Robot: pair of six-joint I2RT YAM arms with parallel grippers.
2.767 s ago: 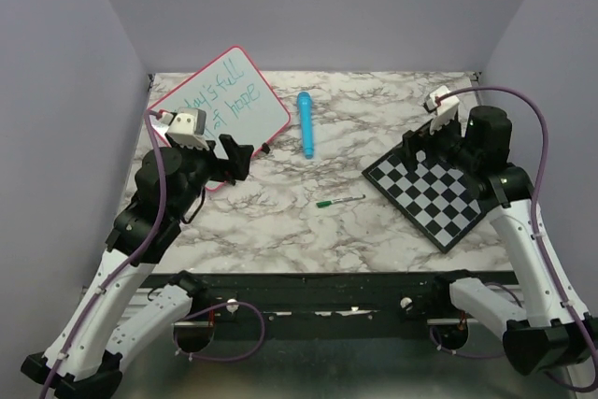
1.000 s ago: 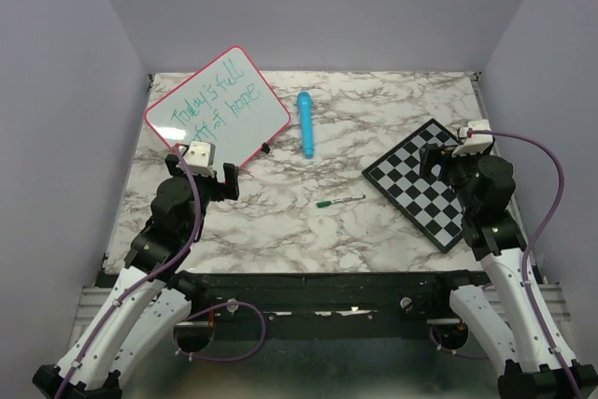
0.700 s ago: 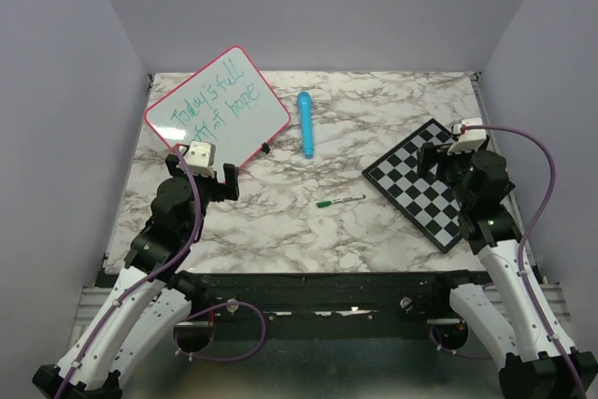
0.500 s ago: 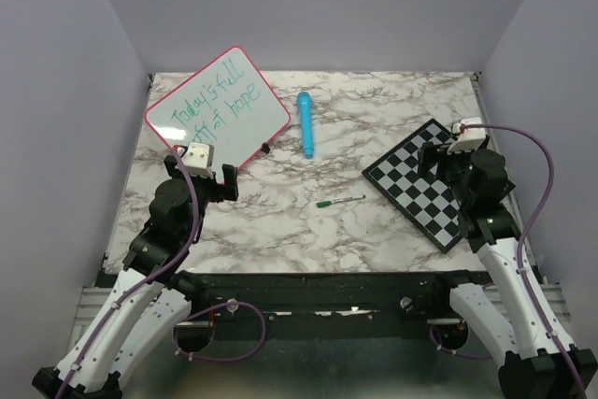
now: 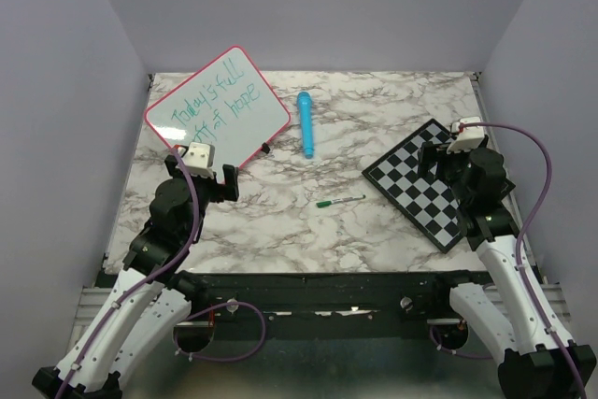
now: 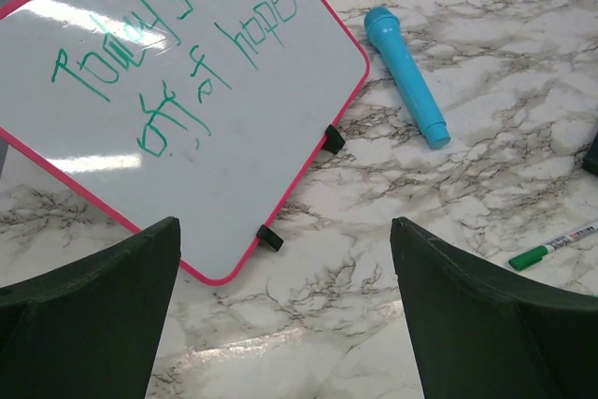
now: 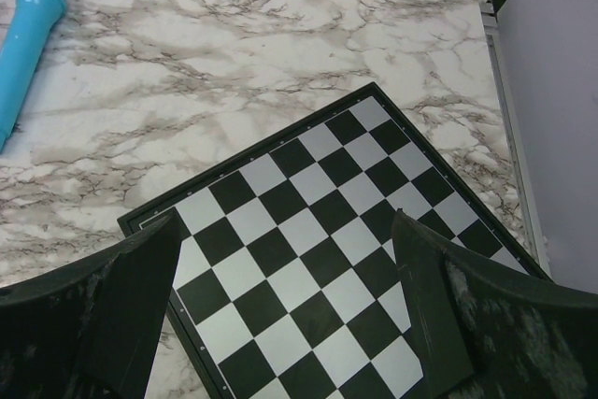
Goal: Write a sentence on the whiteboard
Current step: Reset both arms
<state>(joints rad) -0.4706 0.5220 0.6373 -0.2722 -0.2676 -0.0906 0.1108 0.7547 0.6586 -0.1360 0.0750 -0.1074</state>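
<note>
The whiteboard (image 5: pixel 217 109) with its pink-red rim lies tilted at the back left of the marble table. The sentence (image 5: pixel 211 105) runs across it in two lines of green handwriting, also legible in the left wrist view as the sentence (image 6: pixel 177 53) on the whiteboard (image 6: pixel 140 175). My left gripper (image 5: pixel 201 178) hovers just in front of the board's near corner, open and holding nothing (image 6: pixel 285 223). My right gripper (image 5: pixel 437 163) hangs open over the chessboard (image 7: pixel 318 259), its jaws wide apart and bare (image 7: pixel 285 217).
A green-capped marker (image 5: pixel 338 202) lies loose on the table between the arms, seen at the right edge as the marker (image 6: pixel 553 245). A blue cylinder (image 5: pixel 306 124) lies behind it, right of the board. The chessboard (image 5: pixel 425 195) covers the right side. Walls enclose the table.
Since the earliest frame both arms have drawn back toward the near edge and away from the boards. Over the last second only the right wrist shifted slightly. Both grippers stayed open.
</note>
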